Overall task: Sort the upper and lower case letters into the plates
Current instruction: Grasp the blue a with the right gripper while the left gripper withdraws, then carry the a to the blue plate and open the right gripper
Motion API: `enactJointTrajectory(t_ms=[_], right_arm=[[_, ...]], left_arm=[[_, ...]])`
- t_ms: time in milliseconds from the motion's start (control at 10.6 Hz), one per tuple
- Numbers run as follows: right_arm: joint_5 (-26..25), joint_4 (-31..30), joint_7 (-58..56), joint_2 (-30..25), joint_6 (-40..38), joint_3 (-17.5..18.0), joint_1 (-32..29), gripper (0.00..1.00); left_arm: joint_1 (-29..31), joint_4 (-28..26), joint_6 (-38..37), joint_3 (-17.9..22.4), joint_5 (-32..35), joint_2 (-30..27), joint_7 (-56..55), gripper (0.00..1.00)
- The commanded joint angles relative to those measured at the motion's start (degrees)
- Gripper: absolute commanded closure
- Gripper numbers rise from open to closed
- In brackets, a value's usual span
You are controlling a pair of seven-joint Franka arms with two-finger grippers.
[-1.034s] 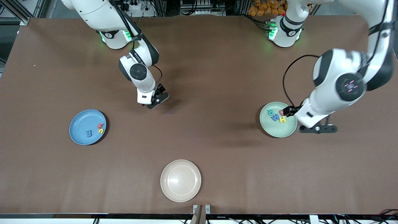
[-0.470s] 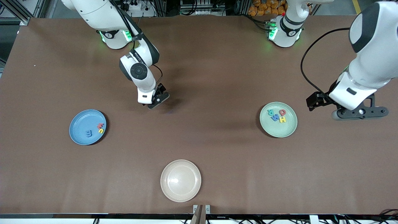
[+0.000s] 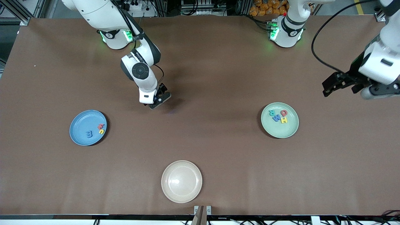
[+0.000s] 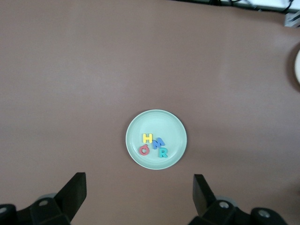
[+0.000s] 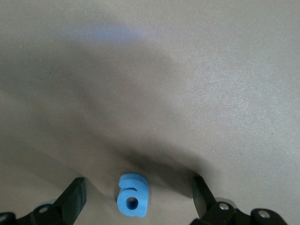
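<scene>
Right hand [image 5: 136,199] hangs released over the blue lowercase "a" [image 5: 132,201] to grasp it; left hand [image 4: 138,197], released, is still rising high over the surface [image 3: 218,78].

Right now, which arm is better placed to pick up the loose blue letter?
The right arm. The right gripper is open with the blue letter on the table between its fingers. The left gripper is open, up near its own end of the table, past the green plate.
</scene>
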Motion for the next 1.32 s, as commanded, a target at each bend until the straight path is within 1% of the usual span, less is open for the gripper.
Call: enactJointTrajectory(t_ms=[0,94,282,470,658,846,940,1034,1222], right_arm=[[0.5,-1.6,0.9,-1.6,-0.2,-0.3,1.0,0.61],[0.5,-1.6,1.0,-1.8,-0.8,-0.4,1.1,1.0],[0.5,-1.6,0.9,-2.0,-0.9,-0.4,1.3,1.0],[0.5,-1.6,0.8,-2.9,-2.4,-0.4,1.3,1.0],[0.5,-1.3,1.0,-3.5,-3.1,-0.6,1.2,1.0],[0.5,-0.1,0.9,-5.4,-3.9,-1.1,0.4,1.0],[0.3,2.2,0.8,-5.6,-5.4,-3.3,0.2,1.0],[-0.4,5.8,0.3,-5.5,-9.0,-6.4,0.3,1.0],[-2.2,13.5,-3.5,-4.6,-15.5,-11.4,-1.2,1.0]], left_arm=[[0.4,-1.4,-2.4,-0.2,-1.5,-5.3,-0.6,0.0],[0.4,-1.4,-3.4,-0.2,-1.6,-5.4,-0.4,0.0],[0.5,-2.3,-4.7,-0.1,-1.6,-6.5,1.2,0.0],[3.0,-3.6,-4.7,-0.2,-1.6,-7.9,3.4,0.0],[7.4,-4.5,-4.8,-0.3,-1.7,-8.4,10.0,0.0],[8.1,-5.9,-4.9,-0.2,-1.7,-9.4,10.3,0.0],[8.2,-6.0,-4.9,-0.2,-1.7,-9.4,10.3,0.0],[8.3,-5.9,-4.8,-0.2,-1.7,-9.3,10.3,0.0],[8.3,-5.7,-4.6,-0.1,-1.6,-8.7,10.2,0.0]])
